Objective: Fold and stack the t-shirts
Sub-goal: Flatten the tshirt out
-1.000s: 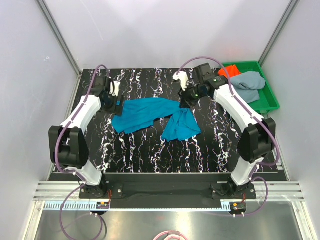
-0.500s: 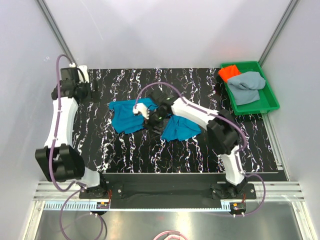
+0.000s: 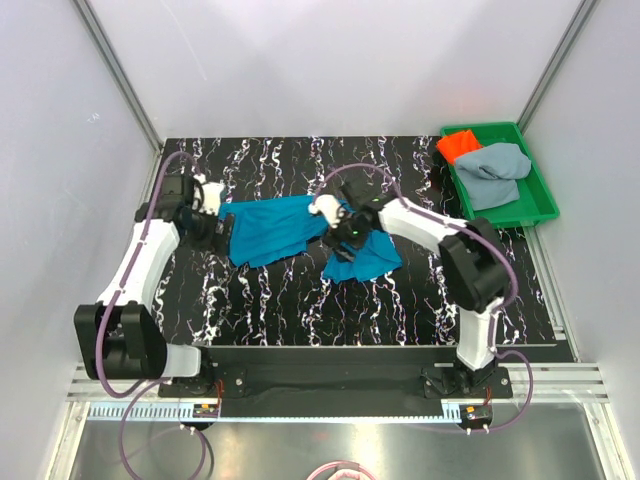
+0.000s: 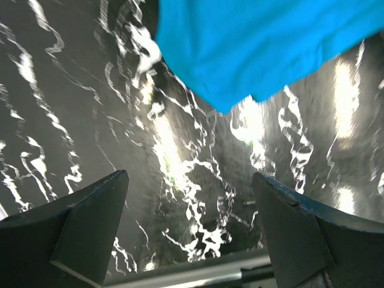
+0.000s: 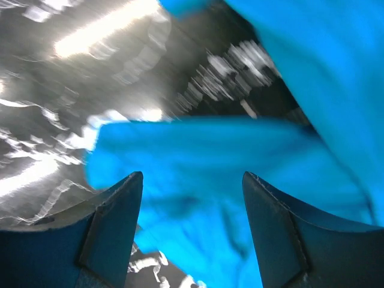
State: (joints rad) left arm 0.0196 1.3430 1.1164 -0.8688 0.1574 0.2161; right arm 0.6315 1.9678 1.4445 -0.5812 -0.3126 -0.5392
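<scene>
The right hand [image 5: 192, 174] has opened and lowered over the middle of the teal-blue t-shirt [image 3: 270, 228].

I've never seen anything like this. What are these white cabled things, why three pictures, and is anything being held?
These are two robot arms, left and right, bolted at the near edge of a black marbled table, each ending in a two-finger gripper. The wide picture looks down from above and behind; the two close-ups come from wrist cameras, so the dark wedges are fingers. A teal-blue t-shirt lies rumpled on the table. A green tray at the far right holds an orange-red t-shirt and a grey-blue t-shirt. The left gripper is open beside the teal cloth's edge; the right gripper is open over it. Neither holds anything.
</scene>
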